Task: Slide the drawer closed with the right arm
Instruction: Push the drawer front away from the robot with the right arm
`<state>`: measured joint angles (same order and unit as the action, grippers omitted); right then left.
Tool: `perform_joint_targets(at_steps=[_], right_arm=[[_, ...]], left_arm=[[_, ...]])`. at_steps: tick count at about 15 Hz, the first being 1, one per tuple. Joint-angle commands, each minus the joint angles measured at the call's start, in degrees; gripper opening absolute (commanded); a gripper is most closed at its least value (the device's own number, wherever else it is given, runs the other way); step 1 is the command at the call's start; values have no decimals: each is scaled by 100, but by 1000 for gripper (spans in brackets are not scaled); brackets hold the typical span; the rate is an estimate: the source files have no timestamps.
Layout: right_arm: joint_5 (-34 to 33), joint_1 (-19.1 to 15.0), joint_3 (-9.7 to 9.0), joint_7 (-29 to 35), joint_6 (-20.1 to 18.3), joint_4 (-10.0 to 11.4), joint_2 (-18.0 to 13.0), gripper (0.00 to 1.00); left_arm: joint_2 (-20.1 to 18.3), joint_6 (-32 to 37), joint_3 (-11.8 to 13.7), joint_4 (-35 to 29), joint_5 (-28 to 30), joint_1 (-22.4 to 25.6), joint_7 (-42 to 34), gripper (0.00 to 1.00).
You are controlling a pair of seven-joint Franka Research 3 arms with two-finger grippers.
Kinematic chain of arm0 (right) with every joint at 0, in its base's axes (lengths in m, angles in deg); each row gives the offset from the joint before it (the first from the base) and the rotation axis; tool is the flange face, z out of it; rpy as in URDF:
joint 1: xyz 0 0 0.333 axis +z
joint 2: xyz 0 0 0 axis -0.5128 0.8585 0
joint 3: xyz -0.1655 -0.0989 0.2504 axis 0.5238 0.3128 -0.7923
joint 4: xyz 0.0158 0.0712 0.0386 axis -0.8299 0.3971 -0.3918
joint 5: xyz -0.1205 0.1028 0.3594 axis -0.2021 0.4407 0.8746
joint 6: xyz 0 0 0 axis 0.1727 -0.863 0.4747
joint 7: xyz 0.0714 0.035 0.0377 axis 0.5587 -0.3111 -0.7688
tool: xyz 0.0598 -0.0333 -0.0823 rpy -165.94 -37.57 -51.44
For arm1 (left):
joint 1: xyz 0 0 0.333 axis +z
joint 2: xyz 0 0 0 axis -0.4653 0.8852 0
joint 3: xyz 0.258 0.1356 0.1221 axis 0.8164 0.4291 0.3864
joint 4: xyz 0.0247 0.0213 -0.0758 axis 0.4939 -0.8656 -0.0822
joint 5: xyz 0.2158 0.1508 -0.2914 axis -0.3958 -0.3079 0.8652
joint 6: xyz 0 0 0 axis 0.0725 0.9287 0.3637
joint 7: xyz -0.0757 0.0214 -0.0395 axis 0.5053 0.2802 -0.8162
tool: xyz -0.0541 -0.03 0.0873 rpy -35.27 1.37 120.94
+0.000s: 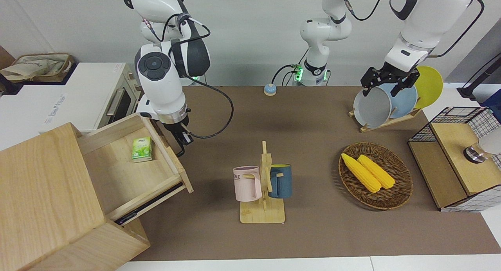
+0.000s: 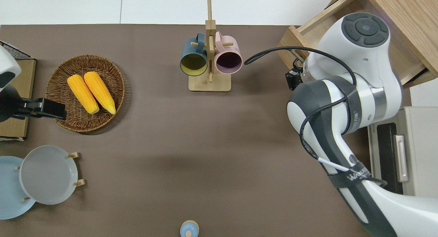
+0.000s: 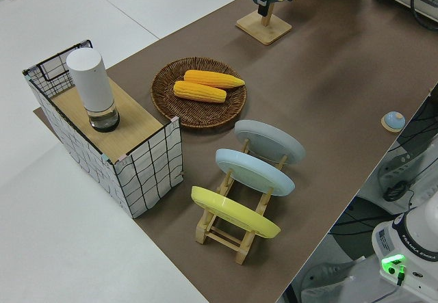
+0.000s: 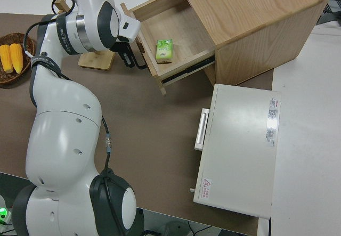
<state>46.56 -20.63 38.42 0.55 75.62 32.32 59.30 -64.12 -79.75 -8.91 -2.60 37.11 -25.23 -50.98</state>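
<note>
I see my right gripper (image 1: 181,142) at the drawer's (image 1: 129,173) front panel, its fingers shut. The drawer juts part-open from the wood cabinet (image 1: 43,192), holding a green carton (image 1: 141,149) whose print I can't read. The pink mug (image 1: 247,183) reads "ME"; the left arm is parked

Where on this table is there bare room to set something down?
Broad bare brown mat between the mug rack, plate rack and blue button. Also between corn basket and mug rack. Crowded by the open drawer, where the right gripper works.
</note>
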Motion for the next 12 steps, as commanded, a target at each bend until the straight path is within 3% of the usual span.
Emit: perform_joint_targets(at_steps=[1, 12], right_arm=[[-54, -415, -101, -220, 80, -149, 106, 0], [-63, -1136, -109, -1125, 80, -492, 317, 0]], left_arm=[[-25, 103, 2, 49, -102, -39, 60, 993], [-25, 103, 2, 49, -102, -39, 60, 993]])
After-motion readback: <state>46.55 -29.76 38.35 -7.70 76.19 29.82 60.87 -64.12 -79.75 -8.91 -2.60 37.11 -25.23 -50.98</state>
